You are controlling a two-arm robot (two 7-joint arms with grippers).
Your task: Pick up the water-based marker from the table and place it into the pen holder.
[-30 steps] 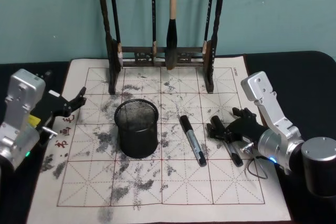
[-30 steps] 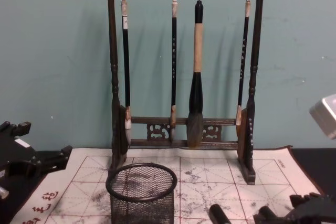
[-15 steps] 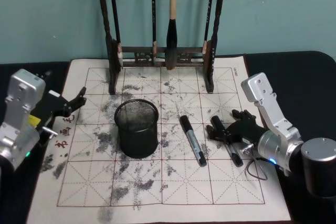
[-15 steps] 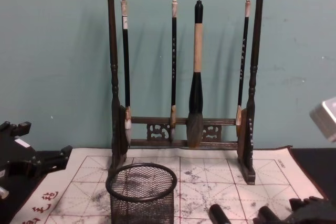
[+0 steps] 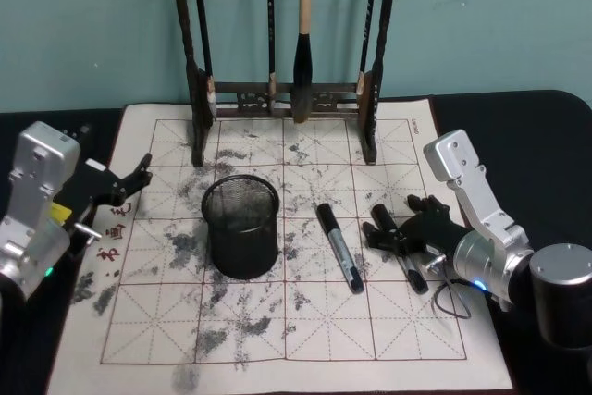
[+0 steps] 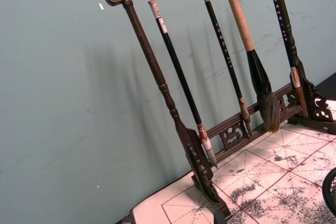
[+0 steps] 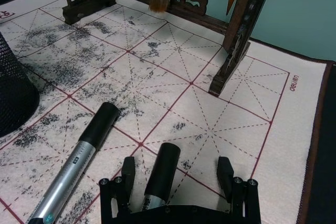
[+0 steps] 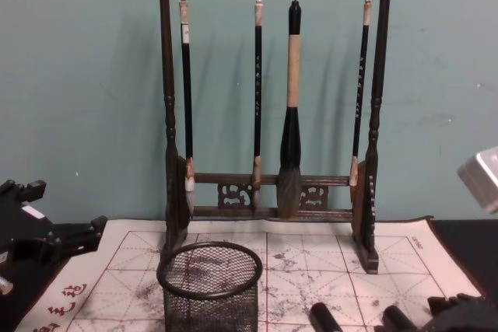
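Two markers lie on the white mat [image 5: 277,339] to the right of the black mesh pen holder [image 5: 240,228]. One, with a silver barrel and black cap [image 5: 339,247], lies free. The other marker [image 7: 164,162] lies between the fingers of my right gripper [image 7: 176,169], which is open low over the mat with a finger on either side and not touching it. In the head view that gripper [image 5: 382,231] sits right of the silver marker. My left gripper [image 5: 137,178] is parked open at the mat's left edge, left of the holder.
A tall dark wooden brush rack [image 5: 287,99] with several hanging brushes stands at the back of the mat, behind the pen holder [image 8: 208,285]. The dark table [image 5: 546,136] extends to the right of the mat.
My right gripper has sunk slightly lower around the marker. The markers, the pen holder and the left arm have not moved.
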